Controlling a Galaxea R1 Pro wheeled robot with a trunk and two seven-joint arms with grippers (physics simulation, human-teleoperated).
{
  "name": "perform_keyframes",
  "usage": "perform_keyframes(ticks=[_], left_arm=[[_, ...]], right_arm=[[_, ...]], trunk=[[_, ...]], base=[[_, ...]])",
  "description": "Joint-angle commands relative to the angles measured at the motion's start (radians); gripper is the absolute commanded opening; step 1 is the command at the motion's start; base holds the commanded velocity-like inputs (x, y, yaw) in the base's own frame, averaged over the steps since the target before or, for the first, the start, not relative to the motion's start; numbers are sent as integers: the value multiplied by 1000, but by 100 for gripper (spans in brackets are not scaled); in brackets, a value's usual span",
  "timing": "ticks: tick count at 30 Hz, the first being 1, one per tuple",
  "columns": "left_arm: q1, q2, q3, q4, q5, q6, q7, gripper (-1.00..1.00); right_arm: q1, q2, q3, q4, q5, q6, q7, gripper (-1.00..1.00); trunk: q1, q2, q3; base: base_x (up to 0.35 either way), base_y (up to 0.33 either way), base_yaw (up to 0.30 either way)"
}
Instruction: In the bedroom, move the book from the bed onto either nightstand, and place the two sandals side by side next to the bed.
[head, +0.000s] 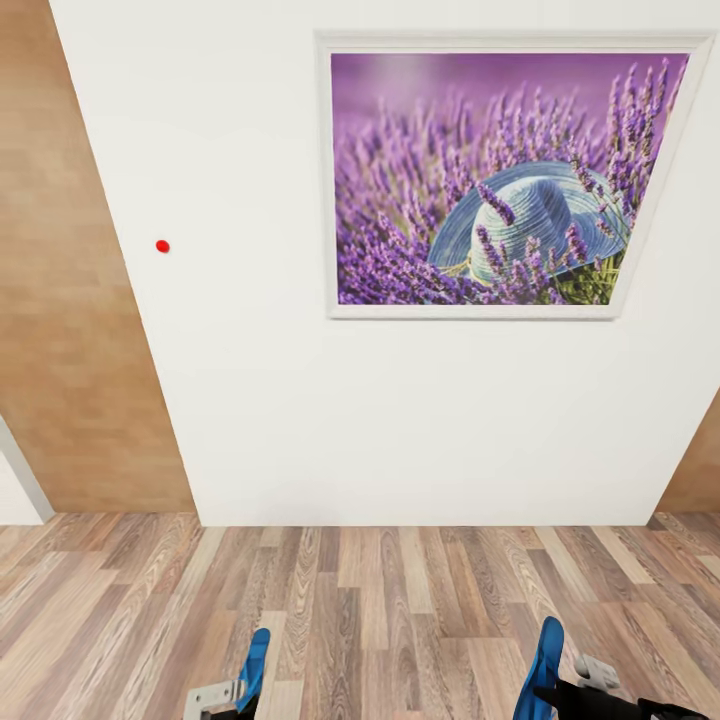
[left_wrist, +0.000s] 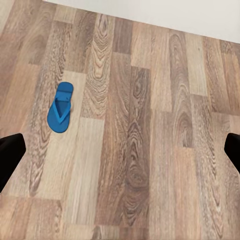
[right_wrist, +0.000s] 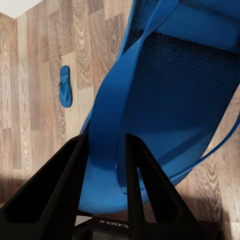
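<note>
The right tool (right_wrist: 105, 165) is clamping its two black fingers (right_wrist: 60, 185) on a strap of a blue sandal (right_wrist: 175, 100); in the right wrist view the sole is looming so close that its upper end is running off the picture. In the head view that same sandal (head: 545, 655) is showing as a blue blade standing upright at the lower edge, with the right tool (head: 575, 690) mostly cut off below it.

The left tool (left_wrist: 120, 150) is standing wide apart, only the dark tips of its fingers (left_wrist: 10, 155) peeking in at either side of the left wrist view, with nothing between them. In the head view the left tool (head: 225, 695) is barely showing, cropped by the lower edge.

The second sandal (left_wrist: 61, 107) is lying flat, strap up, on the wood-plank floor (left_wrist: 140, 150); the right wrist view is catching it too, small and far off. In the head view it is sitting just beside the left tool, partly cut off.

Ahead, a white wall (head: 250, 350) is carrying a framed lavender picture (head: 500, 180) and a small red dot (head: 162, 245).
</note>
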Motion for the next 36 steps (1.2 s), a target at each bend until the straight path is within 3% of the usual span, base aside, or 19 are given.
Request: perform_keyframes(ticks=[1, 24, 36], left_arm=[[0, 1, -2, -2, 10, 5, -1, 100], [0, 1, -2, -2, 10, 5, 0, 100], [0, 1, -2, -2, 9, 5, 0, 100]], right_arm=[[-1, 0, 5, 3, -12, 9, 7, -100], [-1, 0, 5, 2, -12, 9, 7, -100], [-1, 0, 5, 3, -12, 9, 9, -100]], trunk=[[0, -1, -1], [0, -1, -1], [0, -1, -1]], base=[[7, 27, 0], [287, 2, 0], [42, 0, 0]])
